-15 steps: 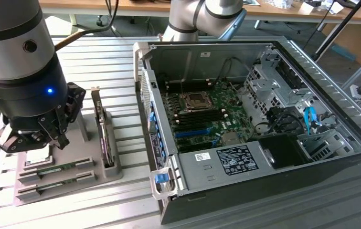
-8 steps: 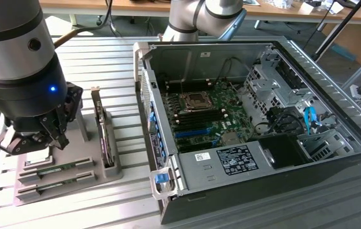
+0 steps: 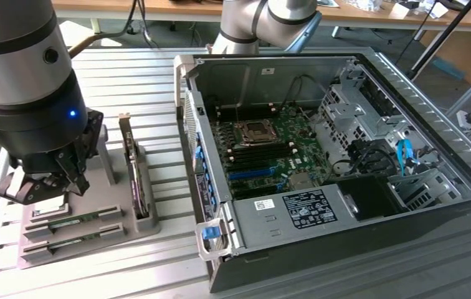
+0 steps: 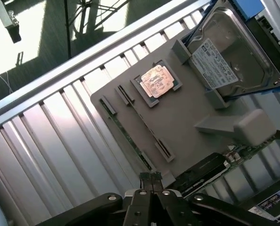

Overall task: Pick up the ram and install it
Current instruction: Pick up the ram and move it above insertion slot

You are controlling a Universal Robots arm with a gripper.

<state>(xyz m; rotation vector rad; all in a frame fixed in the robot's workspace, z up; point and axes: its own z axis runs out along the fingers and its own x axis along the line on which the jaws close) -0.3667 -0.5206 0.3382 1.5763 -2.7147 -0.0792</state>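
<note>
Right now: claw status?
Claw: closed, nothing visibly gripped, above the grey plastic parts tray.

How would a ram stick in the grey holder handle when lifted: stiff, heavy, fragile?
The ram is a thin green board, so probably stiff and light. It stands on edge in a slot of the grey holder, so it likely lifts straight out without tipping. Being so thin, it may crack if twisted.

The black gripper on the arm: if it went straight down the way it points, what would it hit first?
Probably the flat grey plastic holder tray, near the end of a thin green ram stick slotted in it. The shut gripper hangs above it; the exact spot is unclear.
</note>
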